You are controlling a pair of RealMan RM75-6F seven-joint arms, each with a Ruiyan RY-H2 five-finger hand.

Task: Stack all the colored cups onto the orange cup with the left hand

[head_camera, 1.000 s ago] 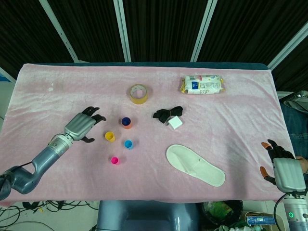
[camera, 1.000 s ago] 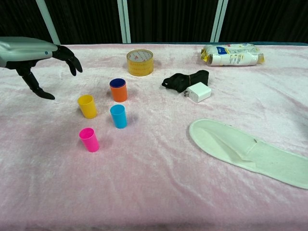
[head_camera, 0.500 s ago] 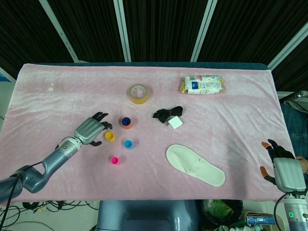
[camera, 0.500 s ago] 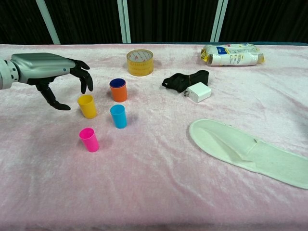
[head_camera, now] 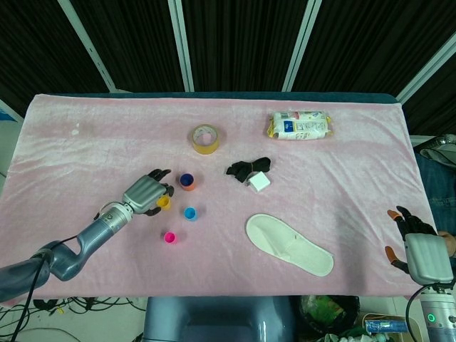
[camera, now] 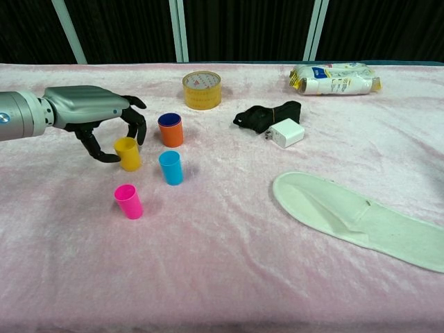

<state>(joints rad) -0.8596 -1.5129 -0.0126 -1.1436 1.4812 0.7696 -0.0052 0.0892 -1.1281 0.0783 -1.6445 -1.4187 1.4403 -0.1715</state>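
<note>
Fingers of the left hand (camera: 97, 118) curl loosely around the yellow cup (camera: 127, 153), grip not yet closed. Orange cup (camera: 170, 130) stands just beyond its fingertips, blue cup (camera: 171, 167) close beside, pink cup (camera: 128, 201) nearer the camera. Tape roll (camera: 202, 90) sits well behind; right hand (head_camera: 417, 246) rests open off the table's edge.

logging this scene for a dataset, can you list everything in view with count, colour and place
orange cup: 1, orange with dark blue inside, upright behind the blue cup
yellow cup: 1, yellow, between the left hand's fingers
blue cup: 1, blue, right of the yellow cup
pink cup: 1, pink, nearest the front
tape roll: 1, yellowish, far centre
packet: 1, white with yellow ends, far right
black strap: 1, black, centre
charger: 1, white, against the strap
slipper: 1, white, front right
table cloth: 1, pink
left hand: 1, grey and black, around the yellow cup
right hand: 1, at the table's right edge, holding nothing
</note>
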